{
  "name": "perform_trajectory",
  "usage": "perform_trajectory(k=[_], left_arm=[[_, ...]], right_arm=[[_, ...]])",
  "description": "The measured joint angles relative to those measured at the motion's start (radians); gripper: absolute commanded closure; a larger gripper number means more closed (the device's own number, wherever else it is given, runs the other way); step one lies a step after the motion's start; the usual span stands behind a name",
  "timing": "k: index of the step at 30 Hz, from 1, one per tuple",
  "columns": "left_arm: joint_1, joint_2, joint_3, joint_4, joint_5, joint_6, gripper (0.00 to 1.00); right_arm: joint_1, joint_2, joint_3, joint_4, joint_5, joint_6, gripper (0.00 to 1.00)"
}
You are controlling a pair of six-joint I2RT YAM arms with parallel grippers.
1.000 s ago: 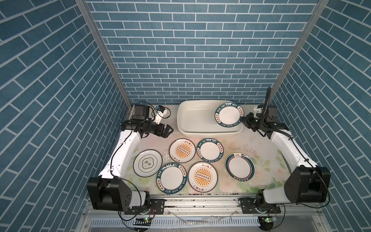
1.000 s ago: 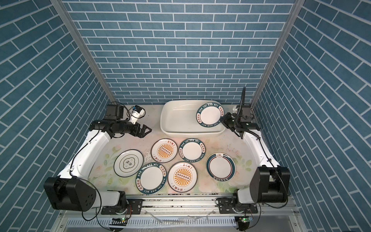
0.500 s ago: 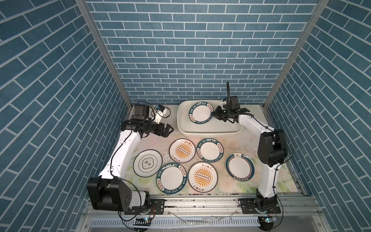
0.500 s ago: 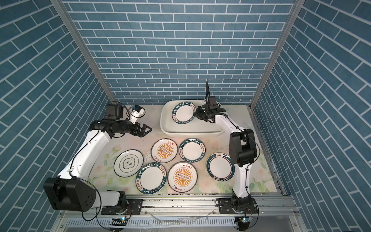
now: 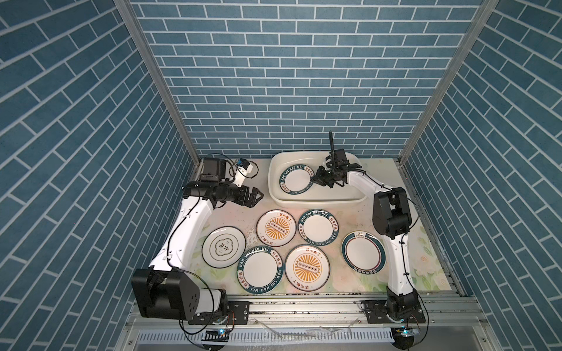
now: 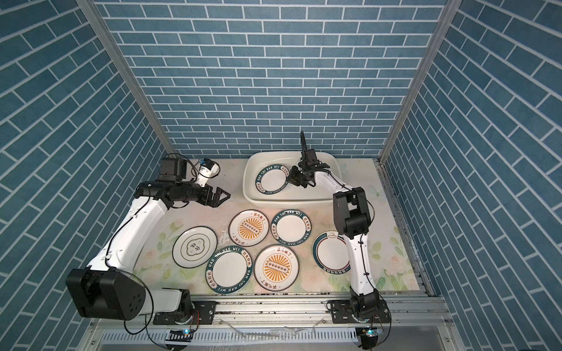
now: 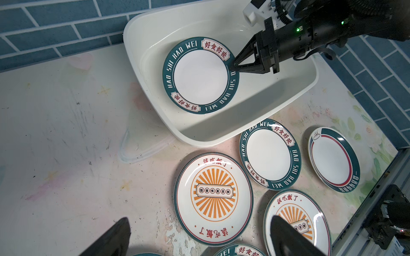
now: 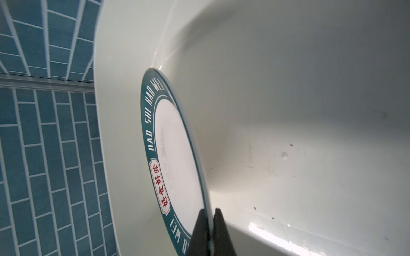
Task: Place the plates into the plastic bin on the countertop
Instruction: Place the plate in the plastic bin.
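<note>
A: Starting at the right gripper point(image 7: 233, 66): clamped on the teal rim of the lettered plate point(image 7: 200, 75), a finger point(image 8: 198, 235) on each face in the right wrist view.

B: And outward from there?

A: Stretches away from the fingertips toward the robot's left, over the left half of the plastic bin point(image 7: 142, 35), inside its walls. No long axis on a round plate; for the bin, side to side across the robot.

B: Down on the bin's floor?

A: Cannot tell; gap underneath hidden by the plate itself. Probably only lowering and release left.

B: Left gripper point(image 5: 259, 196)?

A: Spread, holding nothing, just beside the bin's left end, above the countertop point(image 5: 349, 214). Nearer than the right to the sunburst plate point(image 5: 276, 228). Hard to read: the ringed plate point(image 6: 328, 252), partly covered by the right arm in a top view.
</note>
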Motion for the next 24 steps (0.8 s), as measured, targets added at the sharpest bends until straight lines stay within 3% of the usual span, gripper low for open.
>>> perform_trajectory(k=[14, 24], left_arm=[[0.0, 0.0, 0.001, 0.0, 0.0, -0.003, 0.0], [0.0, 0.005, 0.008, 0.0, -0.001, -0.003, 0.0]], right_arm=[[-0.002, 0.135, 0.161, -0.062, -0.039, -0.007, 1.0], [-0.008, 0.158, 0.173, -0.084, -0.054, -0.018, 0.76]])
